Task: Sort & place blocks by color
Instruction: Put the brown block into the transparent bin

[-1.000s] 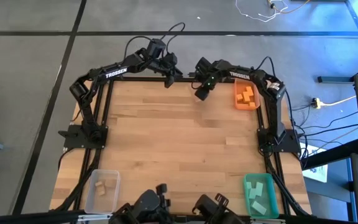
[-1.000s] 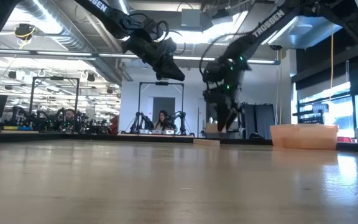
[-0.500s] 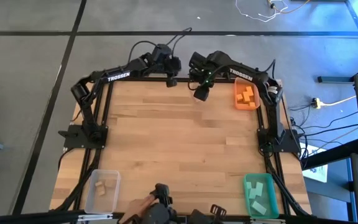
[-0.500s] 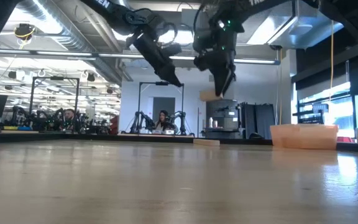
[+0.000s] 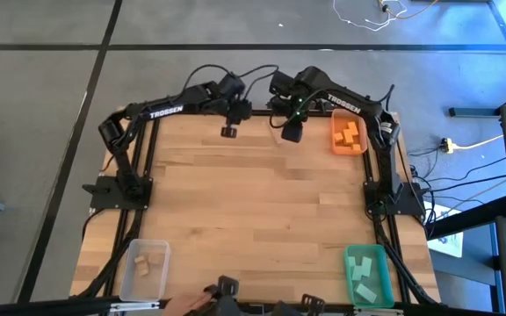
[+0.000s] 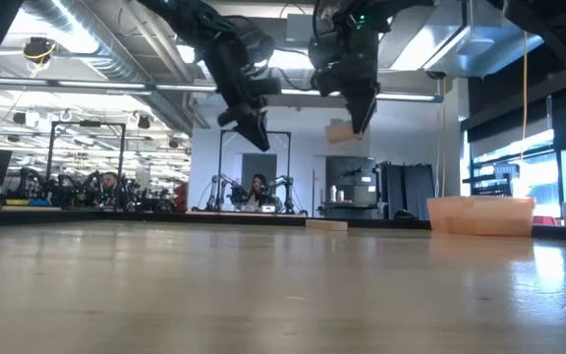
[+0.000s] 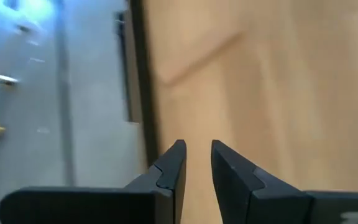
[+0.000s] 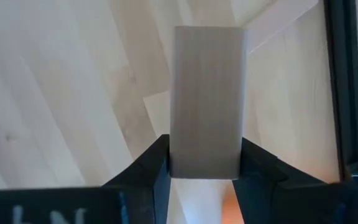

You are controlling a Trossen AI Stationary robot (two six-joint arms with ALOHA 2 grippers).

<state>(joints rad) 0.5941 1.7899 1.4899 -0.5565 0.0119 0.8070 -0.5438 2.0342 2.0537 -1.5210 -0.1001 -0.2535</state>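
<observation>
High view, read left to right: clear bin (image 5: 143, 268) at 7 o'clock holds pale blocks; left gripper (image 5: 228, 131), at 11 o'clock, carries nothing, its jaws a narrow gap apart; right gripper (image 5: 292, 133) at 12 o'clock has its jaws clamped on a pale wood block (image 8: 207, 102) above the tabletop (image 5: 262, 211). Orange bin (image 5: 348, 133) at 1 o'clock and green bin (image 5: 367, 274) at 5 o'clock hold matching blocks. Judged light, rigid and smooth, the block is best held across its long flat sides; its lower end is hidden between the jaws, and bin counts are indistinct.
</observation>
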